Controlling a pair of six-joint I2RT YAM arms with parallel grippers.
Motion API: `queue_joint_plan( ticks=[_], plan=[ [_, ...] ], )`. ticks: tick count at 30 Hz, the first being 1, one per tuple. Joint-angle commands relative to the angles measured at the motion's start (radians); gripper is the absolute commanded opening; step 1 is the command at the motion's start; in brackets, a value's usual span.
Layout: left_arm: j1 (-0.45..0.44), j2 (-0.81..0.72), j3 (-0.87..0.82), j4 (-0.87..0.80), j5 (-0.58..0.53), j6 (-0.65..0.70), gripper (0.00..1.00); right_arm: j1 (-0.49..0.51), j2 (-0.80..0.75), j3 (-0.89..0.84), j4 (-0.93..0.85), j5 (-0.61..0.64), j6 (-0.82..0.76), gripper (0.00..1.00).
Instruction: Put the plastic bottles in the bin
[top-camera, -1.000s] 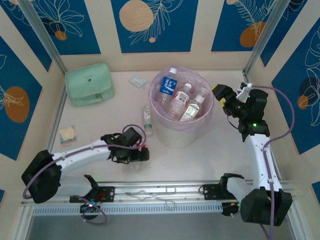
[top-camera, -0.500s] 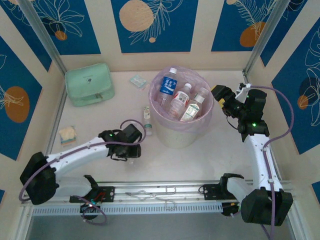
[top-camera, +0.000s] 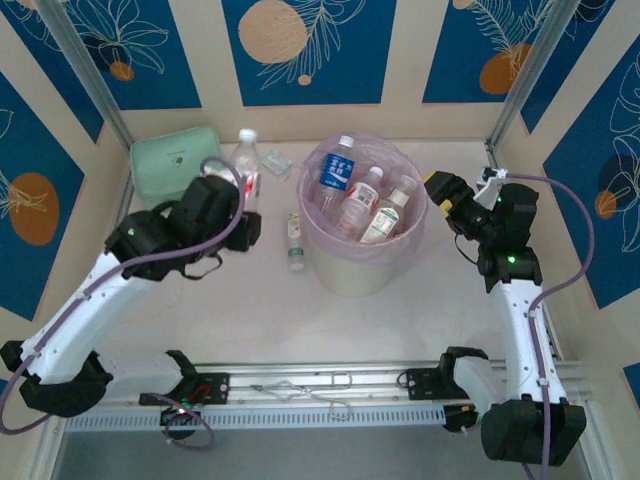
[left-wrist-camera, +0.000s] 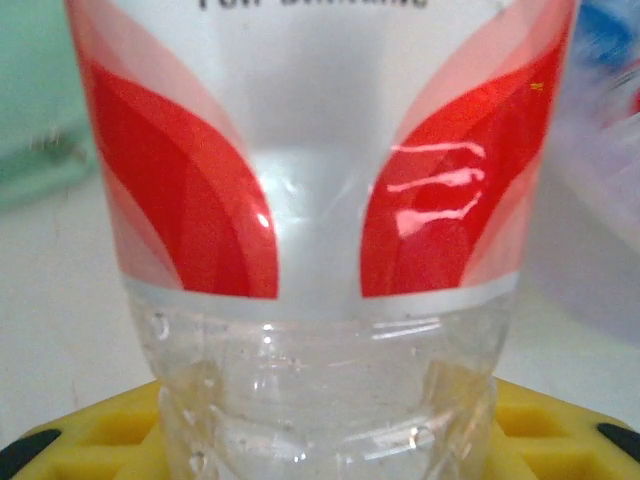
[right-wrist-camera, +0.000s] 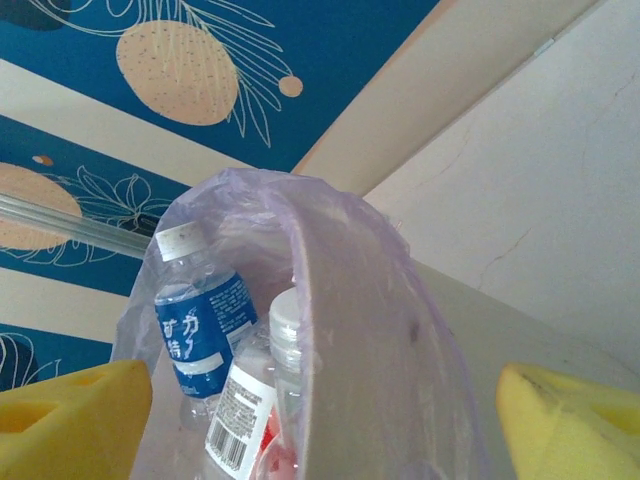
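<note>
**At the rear left: bottle clamped beside the pouch**

The small clear plastic bottle with white cap and red label (top-camera: 246, 165) is held up in the air, the left tool (top-camera: 244, 207) clamped low on it, just beside the mint-green zip pouch (top-camera: 165, 168). Bare worktop (top-camera: 400, 320) separates it from the round white pink-lined bin (top-camera: 345, 272). The right tool (top-camera: 441, 190) hangs apart beside the bin's rim.

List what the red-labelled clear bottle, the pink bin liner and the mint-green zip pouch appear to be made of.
Red-labelled clear bottle: thin clear plastic, glossy; see-through wall with moulded ridges, shiny film label.
Pink translucent bin liner: thin plastic film; crinkled, bottles show through.
Mint-green zip pouch: probably matte fabric or soft synthetic; rounded, no glare.
</note>
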Motion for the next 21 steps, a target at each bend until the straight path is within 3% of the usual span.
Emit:
queue_joint_plan(
  ticks=[1,5,11,16,21],
  plan=[
    [-0.014,0.120,0.203,0.014,0.049,0.191,0.24,0.010,-0.030,0.026,-0.027,0.023,0.002,0.89],
    [-0.044,0.337,0.517,-0.024,0.102,0.294,0.21,0.016,-0.044,0.032,-0.047,0.030,-0.004,0.89],
    [-0.087,0.631,0.836,-0.124,0.237,0.357,0.22,0.018,-0.054,0.047,-0.079,0.045,-0.025,0.89],
    [-0.086,0.722,0.863,-0.158,0.270,0.362,0.25,0.015,-0.052,0.045,-0.083,0.052,-0.031,0.89],
    [-0.087,0.723,0.813,-0.161,0.274,0.338,0.42,0.016,-0.034,0.044,-0.064,0.030,-0.029,0.89]
  ],
)
